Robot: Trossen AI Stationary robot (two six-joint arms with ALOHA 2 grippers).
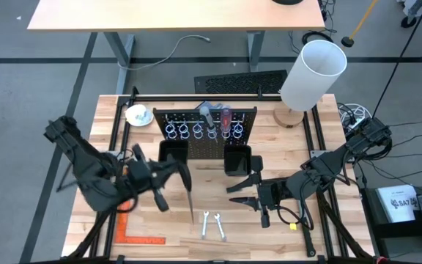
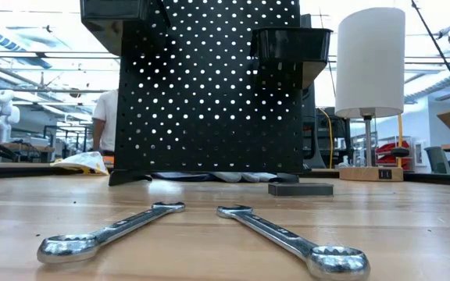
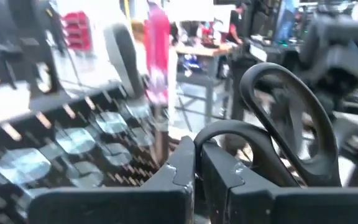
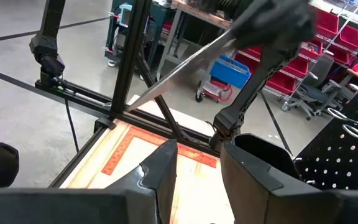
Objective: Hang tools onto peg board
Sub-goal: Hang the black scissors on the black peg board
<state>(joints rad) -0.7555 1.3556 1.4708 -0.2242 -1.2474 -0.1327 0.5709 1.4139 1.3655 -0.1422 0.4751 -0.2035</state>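
Wood-plank surface (image 1: 321, 139) carries our whole scene, with a grey floor and a second desk beyond it.

Our left fingers (image 3: 179, 180) are pressed together on the scissors (image 1: 188, 192), pinching them just below the black handle loops (image 3: 291, 134). The silver blades (image 4: 179, 65) slant down toward the surface, and the left gripper (image 1: 168, 174) hangs just in front of the left bin (image 1: 172, 152).

Our right fingers (image 4: 253, 168) stand spread with nothing between them. The right gripper (image 1: 246, 188) hovers near the right bin (image 1: 237, 158), well apart from the scissors.

Behind both grippers the peg board (image 1: 205, 121) stands upright. Along it runs a row of wire rings (image 1: 196, 131), and a red-handled screwdriver (image 1: 226, 117) already sits in one of them, with a grey-handled tool (image 1: 206, 114) just beside it.

Two wrenches (image 1: 212, 224) lie flat on the surface in front of the board, close together and untouched.

A white lamp (image 1: 312, 77) stands at the far right corner, and a person (image 2: 106, 117) shows behind the board in the low view.
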